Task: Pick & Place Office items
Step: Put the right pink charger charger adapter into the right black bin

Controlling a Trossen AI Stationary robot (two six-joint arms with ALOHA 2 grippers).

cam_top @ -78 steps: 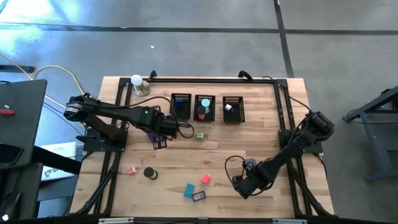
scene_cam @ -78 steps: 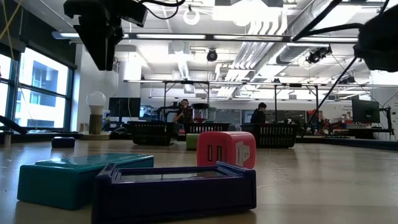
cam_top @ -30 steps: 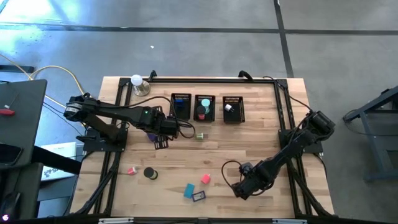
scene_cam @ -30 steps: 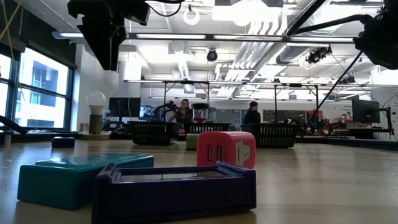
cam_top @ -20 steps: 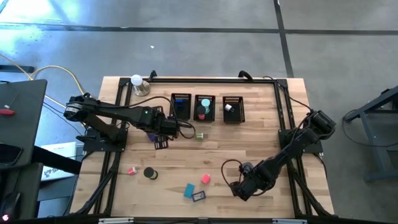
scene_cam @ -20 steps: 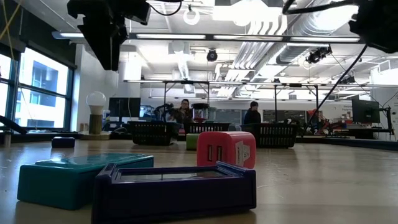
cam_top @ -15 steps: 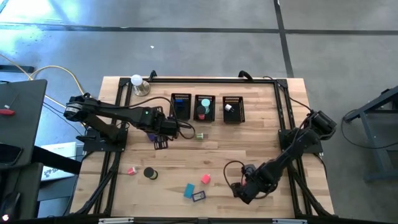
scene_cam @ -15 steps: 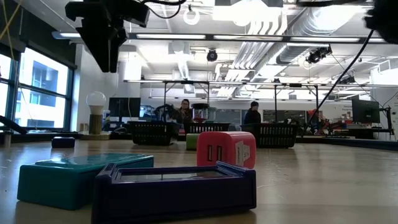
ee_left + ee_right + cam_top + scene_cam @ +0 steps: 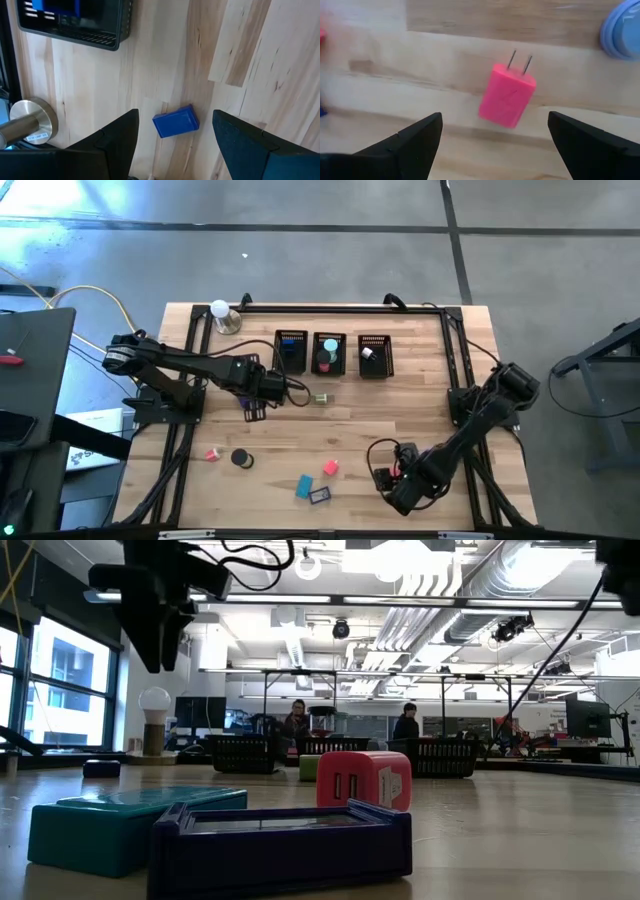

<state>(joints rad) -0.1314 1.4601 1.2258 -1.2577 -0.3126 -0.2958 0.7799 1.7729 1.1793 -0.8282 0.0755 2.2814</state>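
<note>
A small blue block lies flat on the wooden table, and my left gripper hangs open above it with one finger to either side, left of centre at the back. In the right wrist view a pink plug with two metal prongs lies on the table. My right gripper is open above it, near the front right. In the high view the arm partly hides the plug. Neither gripper touches anything.
Three black mesh bins stand at the back, with a white ball lamp to their left. Loose items lie near the front: a pink piece, black roll, teal block, purple frame, pink cube. A green block lies mid-table.
My right gripper has rolled about its own axis and drifted slightly toward the table's near right corner, staying open. The things on the table lie where they were.
</note>
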